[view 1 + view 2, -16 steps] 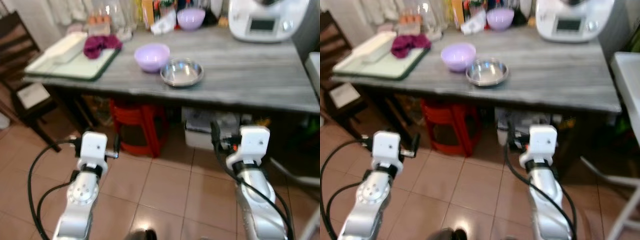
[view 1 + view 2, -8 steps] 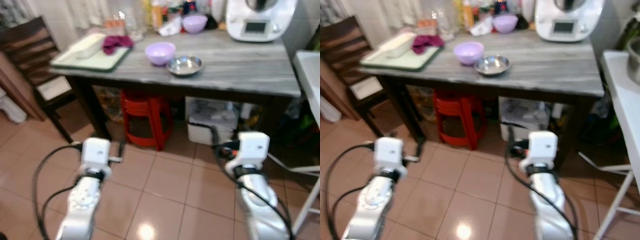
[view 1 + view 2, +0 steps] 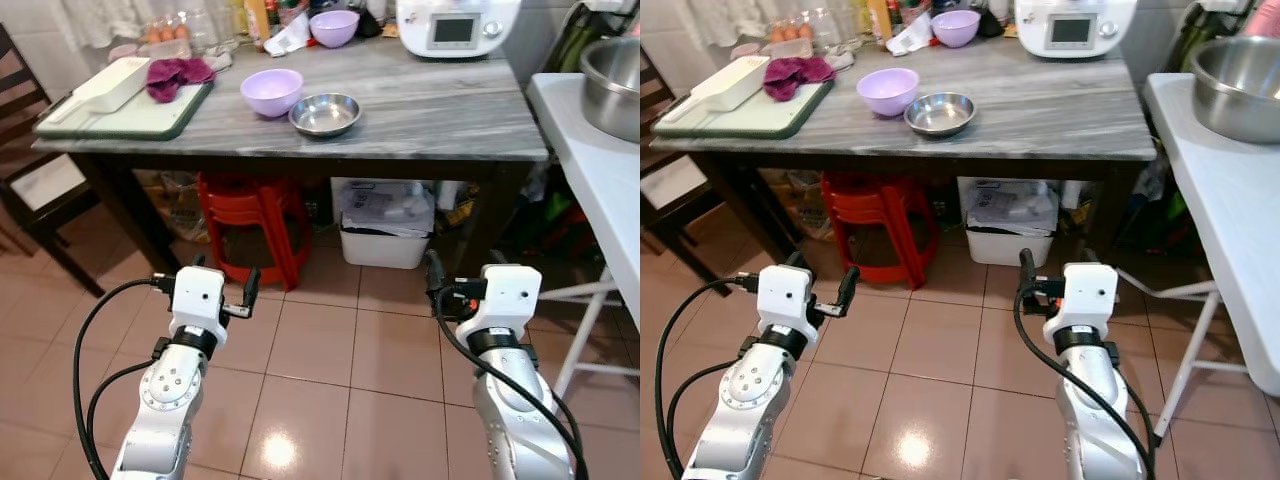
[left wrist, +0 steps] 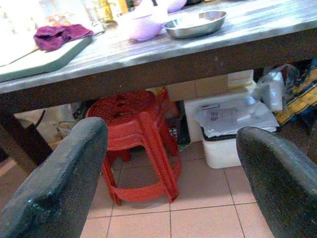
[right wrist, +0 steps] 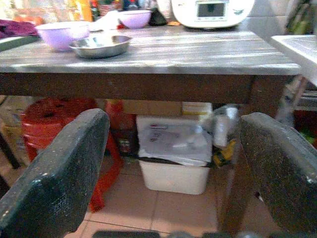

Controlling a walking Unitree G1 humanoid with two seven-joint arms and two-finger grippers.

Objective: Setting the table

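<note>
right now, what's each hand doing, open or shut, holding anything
Left hand: open, holding nothing, at about table-top height short of the table.
Right hand: open, holding nothing, also at about table-top height before the table.

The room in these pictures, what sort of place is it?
Most likely a home kitchen. A grey table holds a lilac bowl, a steel dish and a white cooking appliance, with bottles at the back. Stacked red stools stand beneath it on a tiled floor.
</note>
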